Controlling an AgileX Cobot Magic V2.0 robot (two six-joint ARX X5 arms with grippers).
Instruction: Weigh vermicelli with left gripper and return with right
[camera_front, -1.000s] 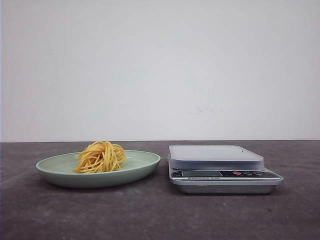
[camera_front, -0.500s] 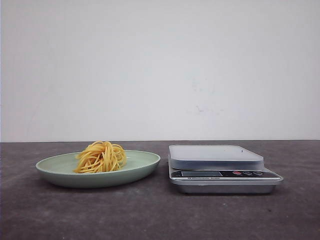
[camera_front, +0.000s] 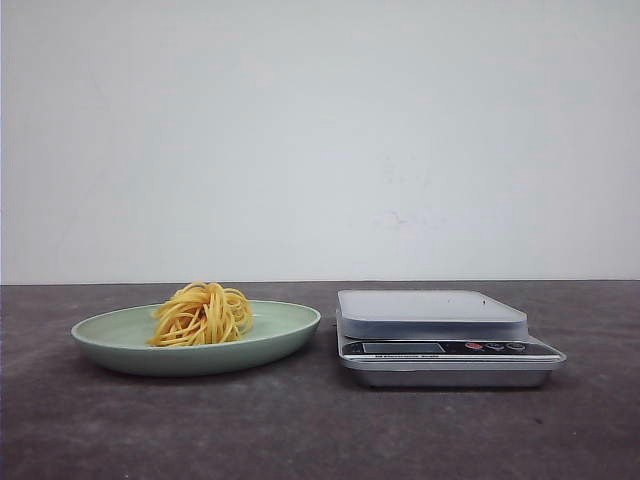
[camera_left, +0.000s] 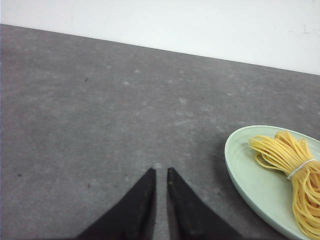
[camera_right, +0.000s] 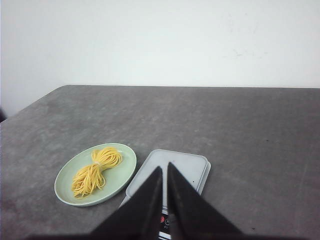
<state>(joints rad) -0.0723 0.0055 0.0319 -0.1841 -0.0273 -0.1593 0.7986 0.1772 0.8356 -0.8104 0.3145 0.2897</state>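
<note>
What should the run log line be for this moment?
vermicelli: on plate | scale: bare | left gripper: shut, beside plate | right gripper: shut, above scale

A plain white wall rises behind the dark grey table.

No text can be read; the scale panel's markings (too small) are illegible

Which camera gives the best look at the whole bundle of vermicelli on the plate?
The right wrist view: it looks down on the whole vermicelli, showing it as a long bundle. The front view shows it side-on as a mound. The left wrist view crops it at the frame edge.
</note>
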